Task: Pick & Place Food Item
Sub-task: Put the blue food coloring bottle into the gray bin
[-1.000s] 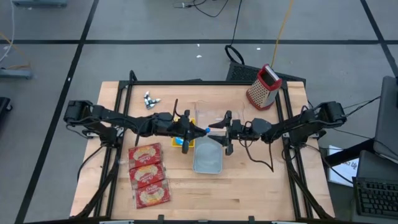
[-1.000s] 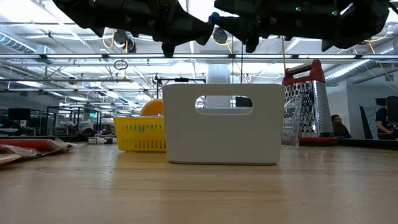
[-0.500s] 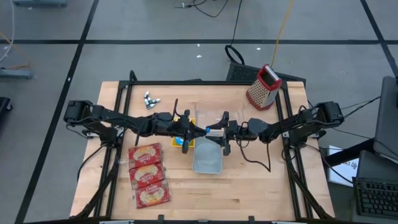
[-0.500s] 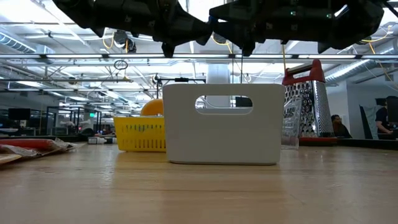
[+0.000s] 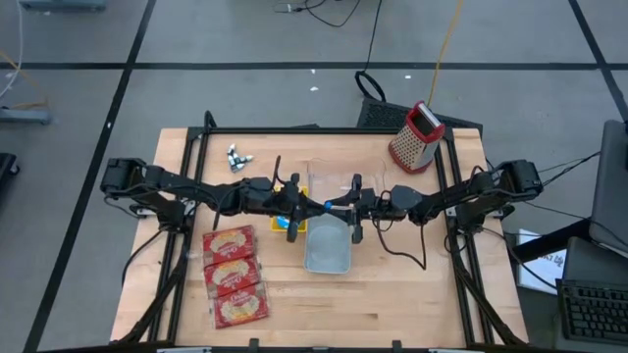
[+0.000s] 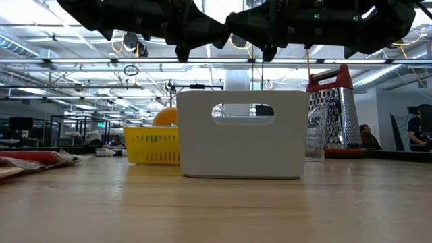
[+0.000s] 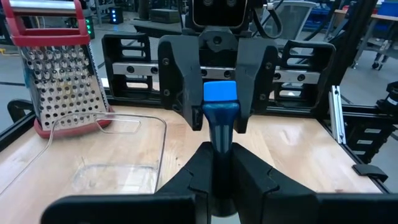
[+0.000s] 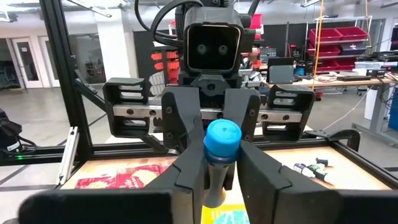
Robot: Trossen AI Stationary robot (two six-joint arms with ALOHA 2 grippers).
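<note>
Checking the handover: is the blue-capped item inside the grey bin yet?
No. In the high view the blue-capped item is held in the air between the left gripper and right gripper, above the grey bin.

a grey floor [image 5: 245, 98] crossed by dark lines is lying around the wooden table [image 5: 392, 304]. cables [image 5: 334, 12] are trailing over it behind the table. a keyboard [image 5: 597, 312] is sitting at the right edge. pipes and beams are running under the ceiling [image 6: 61, 74], and strip lights are shining. red bins [image 8: 336, 34] are standing on a shelf. a person [image 6: 366, 137] is sitting far back.
</note>
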